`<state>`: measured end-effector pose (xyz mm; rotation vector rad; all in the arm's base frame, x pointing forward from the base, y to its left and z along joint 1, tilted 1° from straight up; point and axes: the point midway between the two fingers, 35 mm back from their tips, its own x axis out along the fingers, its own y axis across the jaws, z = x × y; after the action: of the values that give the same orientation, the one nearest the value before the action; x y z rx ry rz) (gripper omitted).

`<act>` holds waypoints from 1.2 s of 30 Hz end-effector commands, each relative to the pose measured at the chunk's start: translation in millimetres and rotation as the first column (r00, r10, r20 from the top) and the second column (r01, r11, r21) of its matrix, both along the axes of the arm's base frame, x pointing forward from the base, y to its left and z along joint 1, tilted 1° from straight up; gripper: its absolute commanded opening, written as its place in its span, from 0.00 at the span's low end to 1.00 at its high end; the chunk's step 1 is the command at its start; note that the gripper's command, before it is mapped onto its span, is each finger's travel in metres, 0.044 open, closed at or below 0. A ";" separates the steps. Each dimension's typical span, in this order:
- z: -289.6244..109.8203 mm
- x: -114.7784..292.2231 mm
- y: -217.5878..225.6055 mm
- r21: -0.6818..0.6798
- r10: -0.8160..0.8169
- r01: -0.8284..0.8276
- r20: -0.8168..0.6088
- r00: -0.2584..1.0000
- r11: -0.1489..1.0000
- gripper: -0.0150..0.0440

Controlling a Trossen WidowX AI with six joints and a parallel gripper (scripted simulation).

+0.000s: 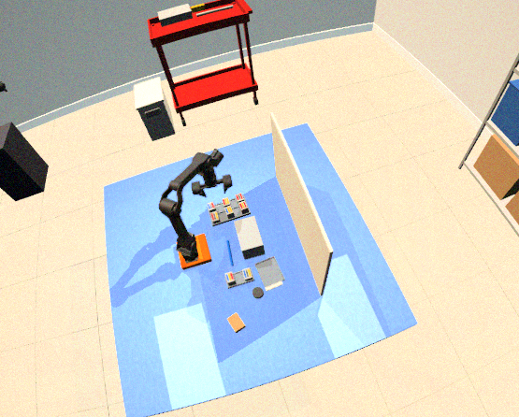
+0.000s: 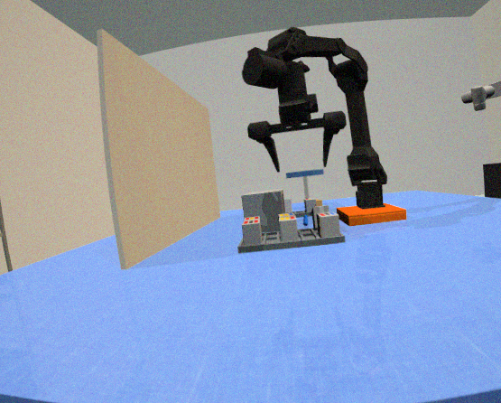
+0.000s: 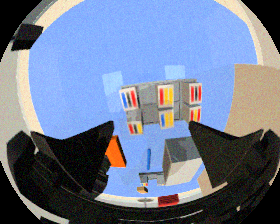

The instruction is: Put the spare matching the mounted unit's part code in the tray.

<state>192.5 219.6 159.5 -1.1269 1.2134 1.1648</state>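
Observation:
My gripper [image 1: 210,185] [image 2: 300,159] [image 3: 152,124] is open and empty. It hangs pointing down, well above the grey rack [image 1: 222,221] [image 2: 293,244] that holds several spare blocks with red, yellow and blue labels [image 1: 228,208] [image 3: 163,104]. The mounted unit [image 1: 249,237] [image 2: 262,206] [image 3: 180,152], a grey and white box, stands just beyond the rack from the gripper; its back is hidden. A tilted mirror on a stand is on the blue mat past the unit. A smaller rack [image 1: 239,277] with two labelled spares sits beside the mirror.
A tall beige board [image 1: 299,201] [image 2: 158,154] stands upright to the side of the rack and unit. A blue rod [image 1: 229,252], a dark disc [image 1: 257,293] and an orange block [image 1: 236,323] lie on the mat [image 1: 136,280]. The arm's orange base [image 1: 201,259] [image 2: 371,214] is beside the rack.

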 end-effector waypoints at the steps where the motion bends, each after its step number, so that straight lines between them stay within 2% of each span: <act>1: -7.1 -28.9 7.5 0.000 0.172 -0.172 0.002 0.985 0.985 1.00; 5: -7.1 -28.9 7.5 0.000 0.172 -0.172 0.002 0.985 0.985 1.00; 10: -30.1 -33.7 9.3 0.000 0.172 -0.172 0.002 0.985 0.985 0.78; 11: -36.8 -35.3 9.6 0.000 0.172 -0.172 0.002 0.985 0.985 0.76; 36: -72.3 -36.8 13.1 0.001 0.172 -0.172 0.002 0.985 0.985 0.76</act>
<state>156.3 233.1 93.3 -1.2525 1.1223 1.2961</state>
